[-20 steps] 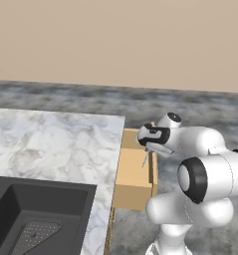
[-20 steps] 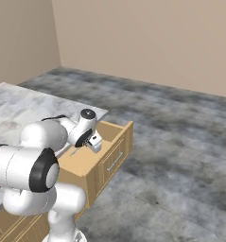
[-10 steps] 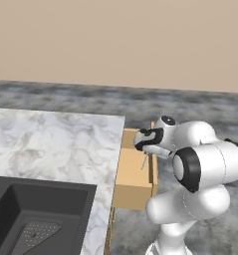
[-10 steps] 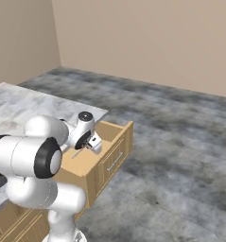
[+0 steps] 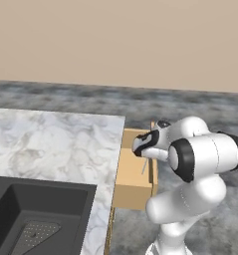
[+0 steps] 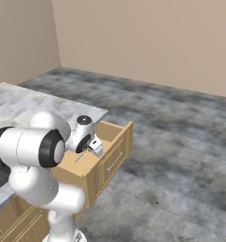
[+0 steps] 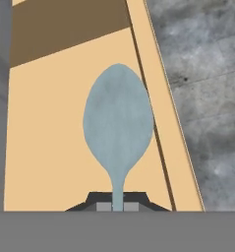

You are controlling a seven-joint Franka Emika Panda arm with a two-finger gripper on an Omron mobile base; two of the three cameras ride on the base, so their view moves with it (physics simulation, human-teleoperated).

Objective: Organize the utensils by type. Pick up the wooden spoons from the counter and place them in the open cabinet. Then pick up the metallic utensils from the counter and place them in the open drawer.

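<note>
Jaws pinch the bluish spoon [image 7: 118, 120] by its handle at frame centre, above the drawer [image 7: 55, 133] floor; gripper [image 5: 143, 147] sits nearer the drawer's near side wall than before.

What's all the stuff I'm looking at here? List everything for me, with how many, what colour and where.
metallic spoon: one, pale bluish-grey, held by its handle in the gripper, hanging over the open drawer.
open drawer: one, light tan wood, pulled out from the end of the counter, with a silver handle on its front in the right base view.
counter: one, white-and-grey marbled stone, left of the drawer.
sink: one, black, set into the counter at the lower left.
floor: grey mottled, beyond the drawer.
wall: plain beige, at the back.
robot arm: one, white with dark joints, beside the drawer.
gripper: one, dark tips, shut on the spoon's handle.
</note>
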